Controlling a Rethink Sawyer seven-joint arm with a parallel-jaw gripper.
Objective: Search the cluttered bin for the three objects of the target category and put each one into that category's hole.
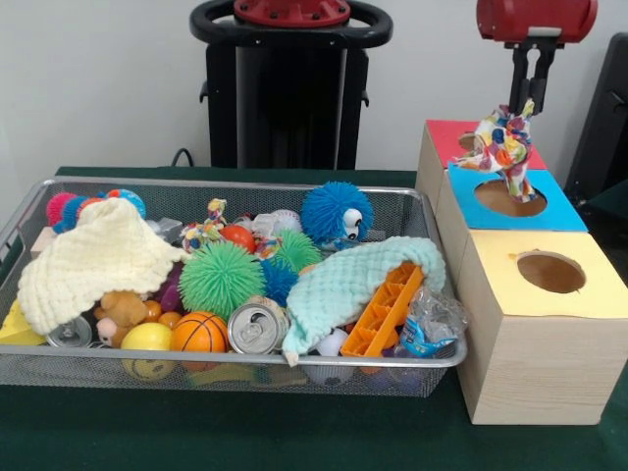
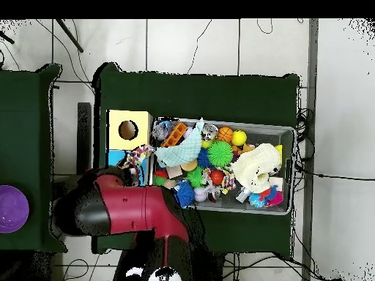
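My gripper (image 1: 527, 104) hangs at the right, shut on the top of a multicoloured patterned cloth (image 1: 500, 147). The cloth dangles over the round hole (image 1: 510, 198) in the blue-topped box (image 1: 561, 212), its lower edge just above the opening. In the overhead view the cloth (image 2: 139, 156) shows over the blue-topped box, with the red arm (image 2: 139, 206) covering the gripper. Two more cloths lie in the wire bin (image 1: 245, 184): a cream one (image 1: 98, 255) at the left and a mint one (image 1: 353, 275) against an orange plastic piece (image 1: 385, 309).
A red-topped box (image 1: 449, 137) stands behind the blue one, a yellow-topped box (image 1: 601, 289) with its own hole (image 1: 550, 272) in front. The bin also holds spiky balls (image 1: 221, 278), a can (image 1: 257, 327), a small basketball (image 1: 199, 334) and other toys. A purple bowl (image 2: 11, 208) sits on a side table.
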